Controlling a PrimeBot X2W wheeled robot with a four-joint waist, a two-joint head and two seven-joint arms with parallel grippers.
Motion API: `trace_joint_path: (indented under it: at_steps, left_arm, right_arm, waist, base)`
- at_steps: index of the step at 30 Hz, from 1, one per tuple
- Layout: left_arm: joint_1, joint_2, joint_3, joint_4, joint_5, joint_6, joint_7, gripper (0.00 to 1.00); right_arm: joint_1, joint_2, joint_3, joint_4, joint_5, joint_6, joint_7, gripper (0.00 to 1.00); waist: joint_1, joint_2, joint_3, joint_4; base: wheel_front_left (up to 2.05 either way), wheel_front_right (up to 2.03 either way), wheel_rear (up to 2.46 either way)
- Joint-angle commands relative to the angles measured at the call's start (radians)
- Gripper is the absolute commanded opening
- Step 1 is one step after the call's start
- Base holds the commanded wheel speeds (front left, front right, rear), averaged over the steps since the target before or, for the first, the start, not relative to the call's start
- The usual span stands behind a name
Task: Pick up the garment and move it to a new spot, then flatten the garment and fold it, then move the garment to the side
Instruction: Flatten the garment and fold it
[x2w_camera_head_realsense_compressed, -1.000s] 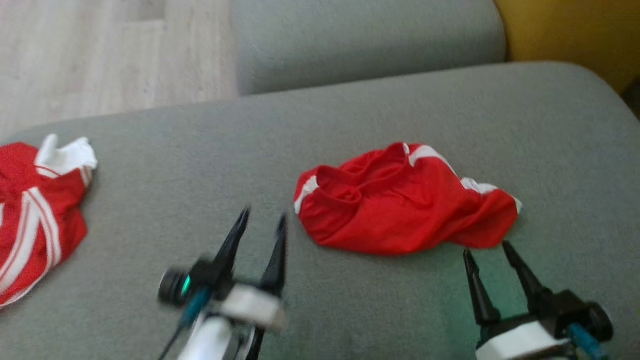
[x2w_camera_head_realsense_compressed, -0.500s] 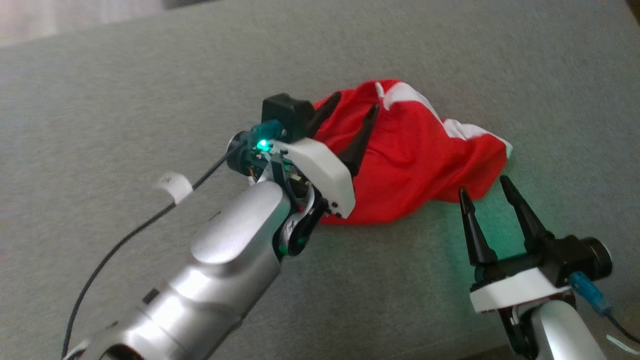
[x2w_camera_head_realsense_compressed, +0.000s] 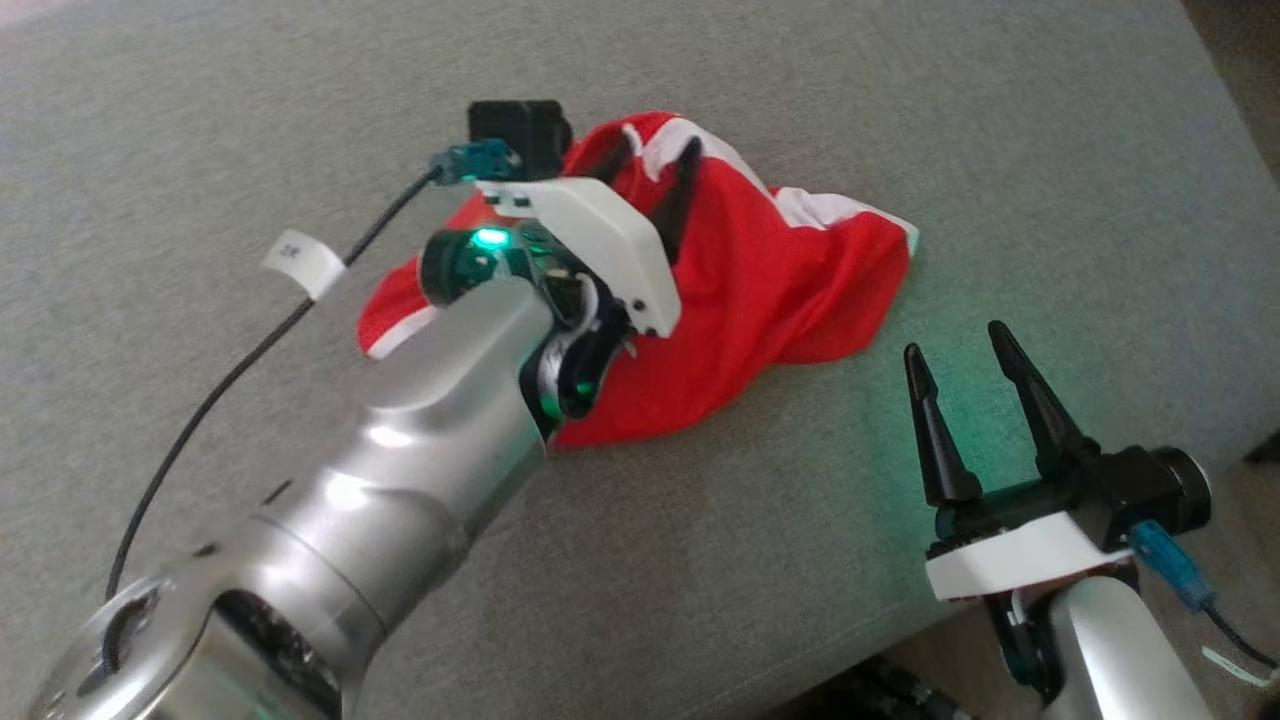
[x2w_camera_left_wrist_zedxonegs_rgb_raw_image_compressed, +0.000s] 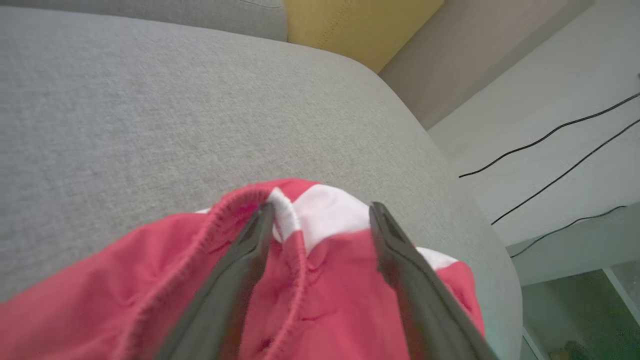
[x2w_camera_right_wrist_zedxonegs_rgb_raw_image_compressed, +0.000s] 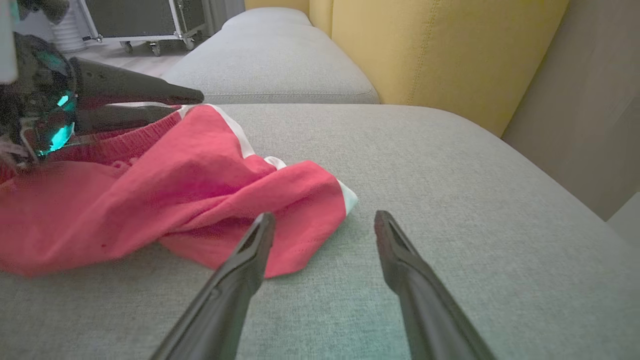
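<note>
The garment (x2w_camera_head_realsense_compressed: 770, 290) is a crumpled red piece with white stripes and an elastic waistband, lying on the grey sofa cushion (x2w_camera_head_realsense_compressed: 900, 120). My left gripper (x2w_camera_head_realsense_compressed: 655, 165) hovers over its far upper edge, open, with its fingers astride the waistband and a white stripe (x2w_camera_left_wrist_zedxonegs_rgb_raw_image_compressed: 320, 215). In the left wrist view one finger (x2w_camera_left_wrist_zedxonegs_rgb_raw_image_compressed: 250, 245) lies against the gathered red hem. My right gripper (x2w_camera_head_realsense_compressed: 955, 350) stands open just off the garment's near right corner (x2w_camera_right_wrist_zedxonegs_rgb_raw_image_compressed: 300, 220), with bare cushion between its fingers (x2w_camera_right_wrist_zedxonegs_rgb_raw_image_compressed: 322, 220). The left arm covers the garment's left part in the head view.
The cushion's edge (x2w_camera_head_realsense_compressed: 1220, 170) drops off at the right, with floor and black cables (x2w_camera_left_wrist_zedxonegs_rgb_raw_image_compressed: 550, 135) beyond. A yellow backrest (x2w_camera_right_wrist_zedxonegs_rgb_raw_image_compressed: 440, 50) and another grey cushion (x2w_camera_right_wrist_zedxonegs_rgb_raw_image_compressed: 270, 70) lie past the garment. A black cable with a white tag (x2w_camera_head_realsense_compressed: 305, 262) trails from my left wrist.
The head camera has tilted down and closer. My left arm has reached forward from the near side onto the garment's far edge. The right gripper has shifted a little away from the garment's corner.
</note>
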Motion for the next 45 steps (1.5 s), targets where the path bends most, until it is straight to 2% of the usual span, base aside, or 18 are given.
trace_joint_path:
  at_steps: [1,3,4,5,12,17,23,26,28,32,33,40,45]
  left_arm:
    - [-0.047,0.000,0.011,-0.009,-0.011,0.004,-0.017,1.00]
    - [-0.065,0.000,-0.001,0.024,-0.028,0.004,-0.041,0.98]
    - [-0.072,0.000,-0.008,0.038,-0.036,0.002,-0.048,0.35]
    - [-0.077,0.000,-0.015,0.050,-0.047,-0.002,-0.054,0.00]
    - [-0.102,0.000,-0.070,0.083,-0.104,-0.065,-0.110,0.00]
    - [-0.138,0.000,-0.100,-0.009,-0.169,-0.147,-0.136,0.00]
    - [-0.175,0.004,-0.102,-0.111,-0.202,-0.198,-0.157,0.00]
    - [-0.145,0.047,-0.110,-0.183,-0.204,-0.211,-0.153,0.00]
    - [-0.105,0.095,-0.124,-0.244,-0.205,-0.212,-0.144,0.00]
    - [0.001,0.225,-0.147,-0.384,-0.196,-0.160,-0.150,0.00]
    - [0.001,0.225,-0.147,-0.384,-0.196,-0.160,-0.150,0.00]
    - [0.198,0.465,-0.155,-0.604,-0.212,-0.030,-0.189,0.00]
    - [0.280,0.583,-0.154,-0.697,-0.220,0.015,-0.209,0.00]
  right_arm:
    - [-0.011,0.001,0.019,-0.025,0.010,-0.001,-0.004,1.00]
    - [-0.011,0.004,0.019,-0.025,0.010,-0.001,-0.004,1.00]
    - [-0.010,0.005,0.019,-0.025,0.009,-0.001,-0.004,1.00]
    - [-0.009,0.006,0.019,-0.024,0.009,-0.001,-0.004,1.00]
    - [0.001,0.011,0.013,-0.017,0.004,-0.001,-0.004,1.00]
    - [0.029,0.008,0.009,-0.012,-0.002,-0.001,-0.004,1.00]
    - [0.079,-0.004,0.002,-0.007,-0.009,-0.001,-0.004,1.00]
    - [0.106,-0.008,-0.013,-0.010,-0.012,-0.001,-0.004,1.00]
    - [0.125,-0.009,-0.019,-0.013,-0.014,-0.001,-0.004,1.00]
    - [0.153,-0.010,-0.033,-0.023,-0.016,-0.001,-0.004,1.00]
    - [0.153,-0.010,-0.033,-0.023,-0.016,-0.001,-0.004,1.00]
    - [0.178,-0.014,-0.062,-0.018,0.005,-0.001,-0.004,1.00]
    - [0.171,-0.016,-0.071,0.000,0.053,-0.001,-0.004,1.00]
  waist:
    - [-0.0001,0.0000,0.007,-0.013]
    - [-0.0001,0.0000,0.008,-0.020]
    - [-0.0001,0.0000,0.007,-0.023]
    - [-0.0001,0.0000,0.006,-0.025]
    - [-0.0001,0.0000,-0.039,-0.015]
    - [-0.0001,0.0000,-0.123,0.031]
    - [-0.0001,0.0000,-0.245,0.108]
    - [-0.0001,0.0000,-0.295,0.158]
    - [-0.0001,0.0000,-0.317,0.192]
    - [-0.0001,0.0000,-0.337,0.259]
    - [-0.0001,0.0000,-0.337,0.259]
    - [-0.0001,0.0000,-0.340,0.352]
    - [-0.0001,0.0000,-0.334,0.400]
  base:
    - [0.00,0.00,0.00]
    - [0.00,0.00,0.00]
    - [0.00,0.00,0.00]
    - [0.00,0.00,0.00]
    - [0.00,0.00,0.00]
    - [0.00,0.00,0.00]
    - [0.00,0.00,0.00]
    - [0.00,0.00,0.00]
    - [0.00,0.00,0.00]
    - [0.00,0.00,0.00]
    - [0.00,0.00,0.00]
    - [0.00,0.00,0.00]
    - [0.00,0.00,0.00]
